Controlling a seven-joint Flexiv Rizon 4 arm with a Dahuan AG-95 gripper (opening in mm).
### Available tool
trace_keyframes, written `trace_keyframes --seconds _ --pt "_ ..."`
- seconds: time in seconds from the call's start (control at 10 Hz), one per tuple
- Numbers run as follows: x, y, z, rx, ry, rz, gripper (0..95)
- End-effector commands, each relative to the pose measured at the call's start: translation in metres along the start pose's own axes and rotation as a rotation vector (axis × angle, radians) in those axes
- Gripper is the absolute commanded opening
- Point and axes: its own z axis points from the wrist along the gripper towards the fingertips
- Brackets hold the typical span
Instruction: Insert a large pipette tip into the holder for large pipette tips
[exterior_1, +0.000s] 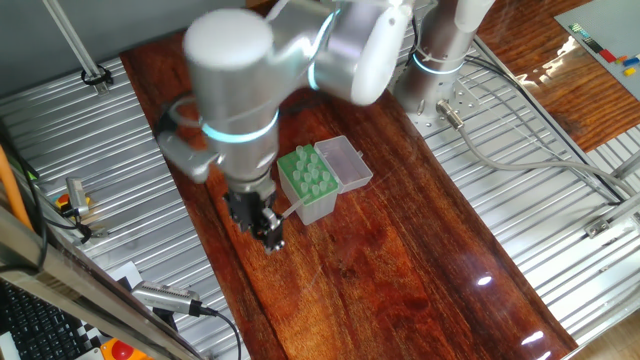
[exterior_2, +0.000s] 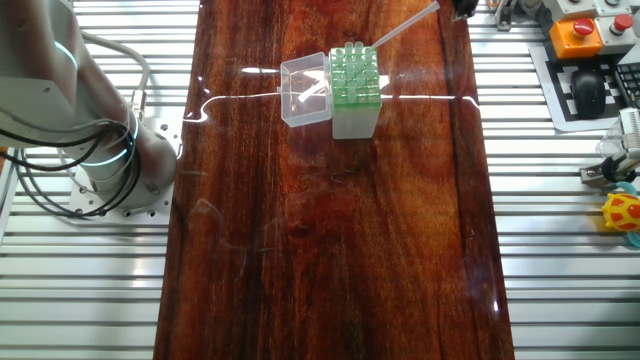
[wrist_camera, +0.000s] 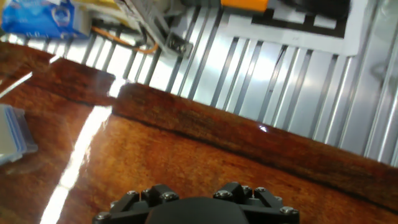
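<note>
Pipette tip (exterior_2: 403, 28), the large one, is not in the gripper (exterior_1: 272, 234) and sticks out at a slant at the holder's corner, thin end aimed toward the holder (exterior_1: 309, 184). That green-topped box stands just beside the fingers on the wooden table (exterior_1: 400, 280), clear lid (exterior_1: 345, 164) flopped open on the side away from the tool. Can't tell if the thin end actually touches the green top. Hand view shows mostly table and metal slats.

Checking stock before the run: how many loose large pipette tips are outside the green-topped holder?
1: the large pipette tip is not held in the gripper, but leans at the holder. Others may be hidden.
</note>
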Motion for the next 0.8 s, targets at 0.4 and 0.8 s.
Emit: trace_keyframes --seconds 0.4,0.8 --pt "-0.0016 -0.0002 0.0044 0.019 0.087 -0.027 57.0" --pt "0.0044 -0.0029 0.0046 0.017 0.085 -0.028 57.0"
